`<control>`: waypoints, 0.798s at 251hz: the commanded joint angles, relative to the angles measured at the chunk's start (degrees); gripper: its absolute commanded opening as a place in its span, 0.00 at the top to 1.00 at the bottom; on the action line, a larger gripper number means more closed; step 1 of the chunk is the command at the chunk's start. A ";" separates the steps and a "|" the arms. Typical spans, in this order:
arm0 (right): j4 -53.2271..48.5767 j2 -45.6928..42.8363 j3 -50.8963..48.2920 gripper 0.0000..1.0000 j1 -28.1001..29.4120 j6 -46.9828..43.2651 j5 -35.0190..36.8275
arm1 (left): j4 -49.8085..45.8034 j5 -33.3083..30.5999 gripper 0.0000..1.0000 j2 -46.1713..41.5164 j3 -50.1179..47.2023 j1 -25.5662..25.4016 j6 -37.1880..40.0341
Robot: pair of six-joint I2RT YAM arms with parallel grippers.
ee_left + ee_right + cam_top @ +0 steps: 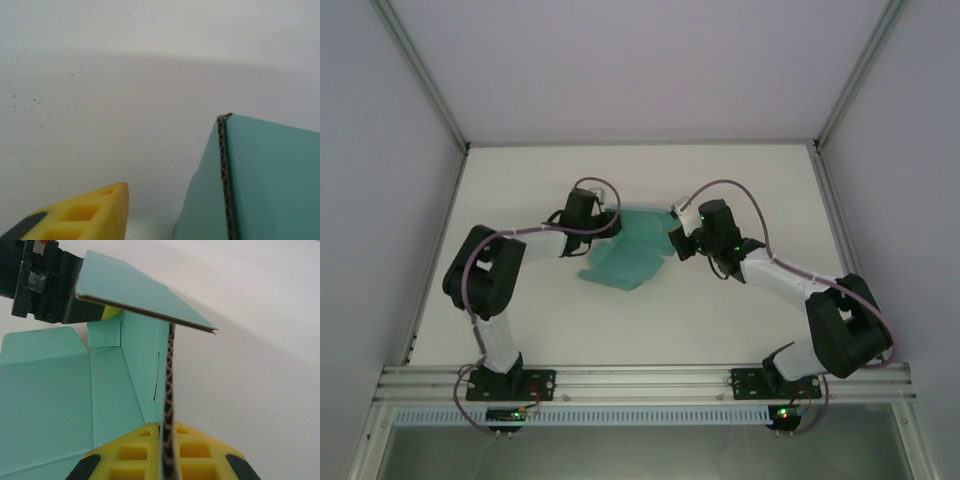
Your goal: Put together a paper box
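Observation:
The teal paper box [625, 255] lies partly folded in the middle of the table between both arms. My right gripper [168, 440] is shut on the corrugated edge of an upright side wall [145, 365], one yellow finger on each face. My left gripper [608, 226] is at the box's far-left corner, behind a raised flap [145, 295]. In the left wrist view one yellow finger [87, 215] stands well clear of the teal card [272, 185]; the other finger is hidden behind the card. Nothing is pinched there.
The white table [740, 190] is walled by pale panels with metal posts at the back corners. Both arm bases sit on the aluminium rail [640, 382] at the near edge. Cables loop above each wrist.

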 commanded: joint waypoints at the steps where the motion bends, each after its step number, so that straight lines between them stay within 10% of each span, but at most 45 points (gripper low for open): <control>1: -6.50 0.71 0.53 1.00 -0.12 -1.05 0.79 | -1.62 -0.73 0.64 2.41 3.30 0.23 0.55; 80: -6.17 -0.07 0.20 1.00 0.23 -1.16 4.06 | -9.24 -16.16 1.00 5.97 6.71 -2.00 0.83; 144: -6.03 -0.67 -0.15 1.00 -0.15 0.76 10.05 | -20.29 -39.03 1.00 6.02 8.34 -2.68 -0.25; 200: -3.67 0.42 0.35 0.95 -0.58 3.07 8.94 | -10.62 -27.54 1.00 0.27 2.96 -3.14 3.36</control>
